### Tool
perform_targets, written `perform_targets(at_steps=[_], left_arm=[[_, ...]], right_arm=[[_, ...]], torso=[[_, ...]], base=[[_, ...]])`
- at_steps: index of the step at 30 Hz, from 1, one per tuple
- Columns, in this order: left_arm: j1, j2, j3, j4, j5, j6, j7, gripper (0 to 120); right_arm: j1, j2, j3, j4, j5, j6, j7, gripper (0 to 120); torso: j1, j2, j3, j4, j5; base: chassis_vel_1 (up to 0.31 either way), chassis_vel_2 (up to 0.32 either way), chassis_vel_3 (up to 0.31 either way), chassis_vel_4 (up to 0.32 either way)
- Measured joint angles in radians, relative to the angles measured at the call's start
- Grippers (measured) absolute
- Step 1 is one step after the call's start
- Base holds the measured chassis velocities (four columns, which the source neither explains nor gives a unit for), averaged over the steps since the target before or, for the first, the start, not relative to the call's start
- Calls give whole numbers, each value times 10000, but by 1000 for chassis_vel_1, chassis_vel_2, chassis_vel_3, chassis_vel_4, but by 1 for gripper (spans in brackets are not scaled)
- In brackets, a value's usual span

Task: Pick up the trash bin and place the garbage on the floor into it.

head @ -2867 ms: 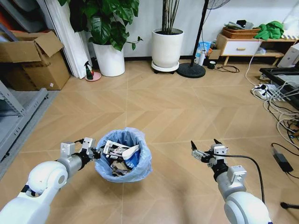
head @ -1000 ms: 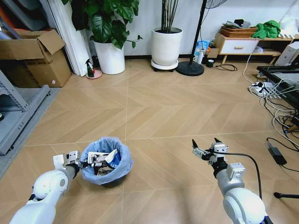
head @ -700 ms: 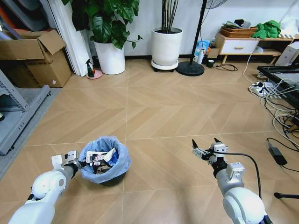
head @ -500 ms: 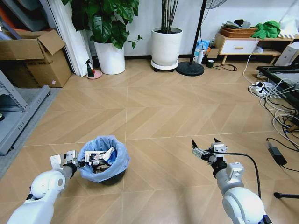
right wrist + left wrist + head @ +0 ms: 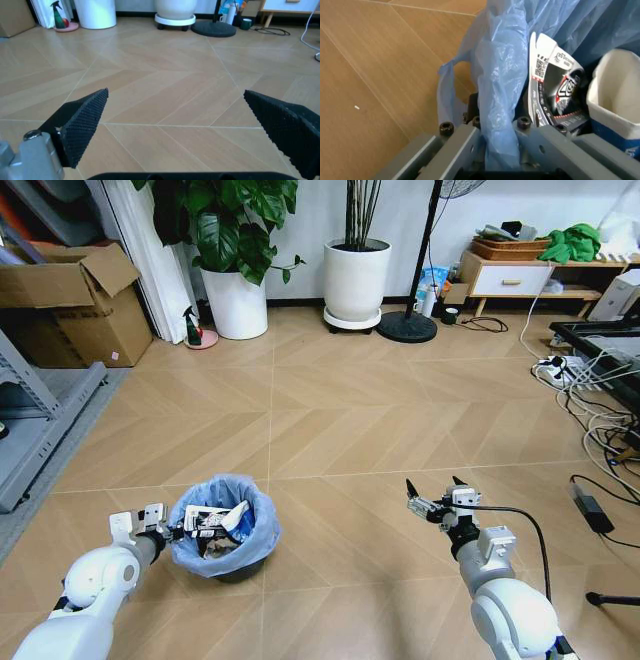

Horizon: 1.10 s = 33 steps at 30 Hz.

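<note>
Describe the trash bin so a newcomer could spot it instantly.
On the wooden floor, near the robot's left side, stands the trash bin, its rim pinched by the left pincer. Unlike the tall white plant pots by the wall, it is small, blue-bagged and full of litter.

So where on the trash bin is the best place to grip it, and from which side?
By the rim, probably from the robot's left, as the left gripper does now: its fingers pinch the bag-covered rim of the trash bin. The round wall looks too wide to span, the open top leaves the rim reachable, and the right gripper hangs open, apart.
</note>
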Motion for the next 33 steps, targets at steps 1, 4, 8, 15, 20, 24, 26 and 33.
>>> perform_targets(at_steps=[1, 4, 8, 15, 20, 24, 26, 33], left_arm=[[29, 1, -12, -20, 11, -4, 0, 0], [79, 1, -37, -99, 171, -43, 21, 0], [74, 25, -40, -186, 271, -41, 51, 0], [22, 56, -35, -116, 309, -23, 35, 0], [17, 39, -17, -83, 349, -26, 34, 0], [8, 29, -9, -58, 429, -31, 39, 0], [34, 44, -12, -72, 458, -48, 52, 11], [91, 89, -24, -157, 513, -141, 104, 36]], right_arm=[[2, -12, 7, -9, 8, -1, 0, 100], [4, -12, 8, -24, 12, -2, -1, 100], [16, 29, -23, -83, 2, -5, -5, 100], [37, 88, -49, -138, -20, 2, -16, 100], [30, 72, -11, -138, -12, 5, -18, 100], [35, 50, 23, -138, 13, 6, -19, 100], [51, 45, 29, -138, 28, 6, -18, 100], [67, 79, 24, -165, 29, 6, -19, 100]], torso=[[0, 0, 0, 0, -2], [0, 0, 0, -1, -3], [0, -1, 1, 1, -1], [0, -1, 0, 0, -2], [0, -1, 0, 0, 0], [0, 0, 0, -1, 0], [0, 0, 0, -1, -1], [0, -1, 0, 0, -2]], base=[[0, 0, 0, 0], [0, 0, 0, 0], [0, 0, 0, 0], [0, 0, 0, 0], [0, 0, 0, 0], [0, 0, 0, 0], [0, 0, 0, 0], [0, 0, 0, 0]])
